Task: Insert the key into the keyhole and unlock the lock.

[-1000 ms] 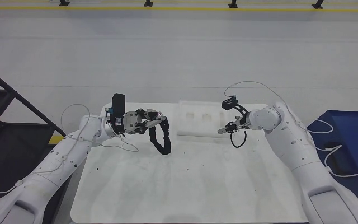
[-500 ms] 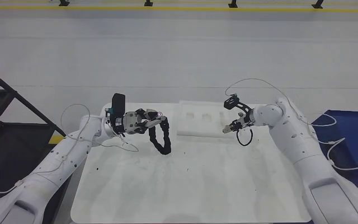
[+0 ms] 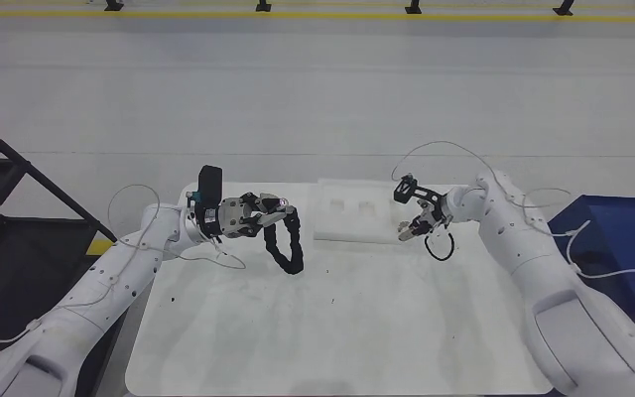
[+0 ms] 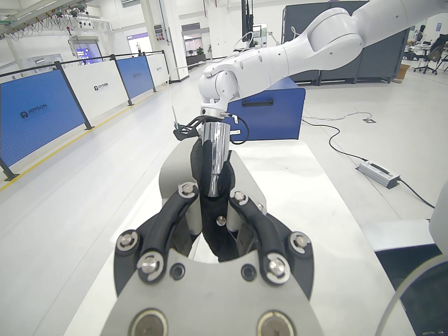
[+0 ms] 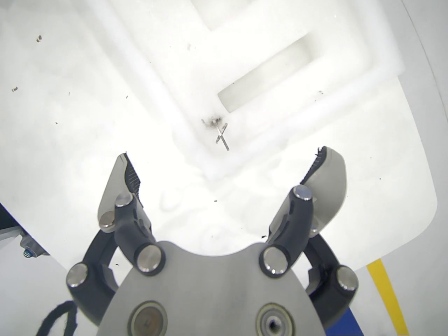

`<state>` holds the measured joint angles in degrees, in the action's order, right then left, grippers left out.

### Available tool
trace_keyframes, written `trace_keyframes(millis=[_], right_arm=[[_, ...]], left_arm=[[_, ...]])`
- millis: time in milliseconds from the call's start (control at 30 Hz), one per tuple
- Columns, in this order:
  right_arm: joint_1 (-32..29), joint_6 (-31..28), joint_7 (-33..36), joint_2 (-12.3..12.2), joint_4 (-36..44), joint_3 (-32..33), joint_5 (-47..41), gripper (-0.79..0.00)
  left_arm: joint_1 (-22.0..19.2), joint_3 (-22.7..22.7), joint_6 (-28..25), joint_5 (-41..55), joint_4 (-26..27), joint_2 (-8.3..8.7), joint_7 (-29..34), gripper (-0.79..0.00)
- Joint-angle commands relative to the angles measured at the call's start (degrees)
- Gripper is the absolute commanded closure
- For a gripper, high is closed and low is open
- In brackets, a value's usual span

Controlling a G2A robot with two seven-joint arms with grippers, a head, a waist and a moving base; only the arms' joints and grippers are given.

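- While the right end effector [image 5: 224,162] hangs with its jaws spread wide and nothing between them, the step in hand looks to be picking up the key [image 5: 221,135], which lies just beyond the fingertips, roughly centred between them
- That centring is worth keeping: a straight descent should bring the pads [image 5: 132,176] down on either side of the key, with the wrist turned so they close across its flat faces, not along its length
- Thin and flat, the key rests on the corner ledge of the white foam tray [image 5: 367,50], just beside a rectangular recess [image 5: 266,78]; it seems crossed with a second sliver of metal, and I cannot tell bow from blade
- Foam yields, so I judge the fingertips may press lightly into it to get under the edges; pressing hard risks flicking the key into the recess
- A grip on the bow, blade left sticking out, would serve the insertion best
- Farther off across the desk [image 3: 337,328], the left end effector [image 4: 212,194] is clamped on the lock [image 4: 216,148], shiny barrel standing upright, black cable loop [image 3: 290,248] drooping below; I cannot tell where the keyhole sits, so alignment needs checking once the key is up
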<state>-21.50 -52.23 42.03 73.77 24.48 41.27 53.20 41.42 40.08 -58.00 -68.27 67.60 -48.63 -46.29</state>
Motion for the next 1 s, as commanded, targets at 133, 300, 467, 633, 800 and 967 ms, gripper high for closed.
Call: trace_keyframes(millis=[133,300,467,633,800,967], right_arm=[[0.7,-0.4,-7.0,1.5,-3.5,-2.3,4.1,-0.606],[1.2,-1.0,-9.6,2.7,-6.0,-3.7,5.9,-0.453],[1.6,-1.5,-10.7,3.7,-8.0,-4.5,6.6,-0.351],[1.9,-2.1,-11.5,4.4,-9.4,-5.0,7.1,-0.179],[2.3,-1.5,-12.0,5.0,-10.6,-5.3,7.4,-0.065],[2.5,-1.4,-13.3,5.4,-10.4,-5.9,8.6,0.0]], left_arm=[[0.0,0.0,0.0,0.0,0.0,0.0,0.0,0.0],[0.0,0.0,0.0,0.0,0.0,0.0,0.0,0.0],[0.0,0.0,0.0,0.0,0.0,0.0,0.0,0.0],[0.0,0.0,0.0,0.0,0.0,0.0,0.0,0.0],[0.0,0.0,0.0,0.0,0.0,0.0,0.0,0.0],[0.0,0.0,0.0,0.0,0.0,0.0,0.0,0.0]])
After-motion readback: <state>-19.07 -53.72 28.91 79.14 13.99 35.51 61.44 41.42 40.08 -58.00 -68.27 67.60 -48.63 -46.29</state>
